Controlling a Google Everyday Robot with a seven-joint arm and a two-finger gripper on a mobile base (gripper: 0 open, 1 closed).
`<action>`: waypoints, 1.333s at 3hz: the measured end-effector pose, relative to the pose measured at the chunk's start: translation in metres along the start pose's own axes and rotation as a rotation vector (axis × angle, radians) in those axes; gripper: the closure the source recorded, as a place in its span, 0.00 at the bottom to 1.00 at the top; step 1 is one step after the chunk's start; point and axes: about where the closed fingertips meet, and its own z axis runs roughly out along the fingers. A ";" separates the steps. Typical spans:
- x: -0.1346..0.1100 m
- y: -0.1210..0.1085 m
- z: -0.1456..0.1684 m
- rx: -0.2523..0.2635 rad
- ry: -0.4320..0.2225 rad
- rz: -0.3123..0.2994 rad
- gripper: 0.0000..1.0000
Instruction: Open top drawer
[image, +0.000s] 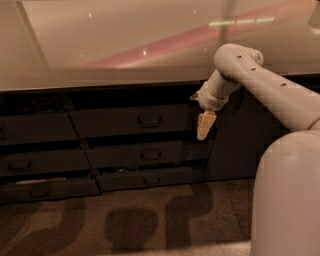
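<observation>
Two slimmer drawers (145, 155) sit under our top drawer (115, 121).
Hand (205, 126) hangs by its right end; it's fully open.

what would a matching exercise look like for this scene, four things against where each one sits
Things:
1 wide dark grey top drawer
2 cream robot gripper
3 thin pale strip
4 glossy pale countertop
Places:
a on the short lower-left drawer front
b above all drawers
c beside the top drawer's right end
d just under the countertop, centre column
Pairs: 1-d, 2-c, 3-a, 4-b
</observation>
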 end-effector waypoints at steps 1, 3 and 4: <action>0.000 0.000 0.000 0.000 0.000 0.000 0.00; 0.020 -0.004 0.023 -0.072 -0.007 0.066 0.00; 0.038 -0.012 0.035 -0.098 -0.005 0.112 0.00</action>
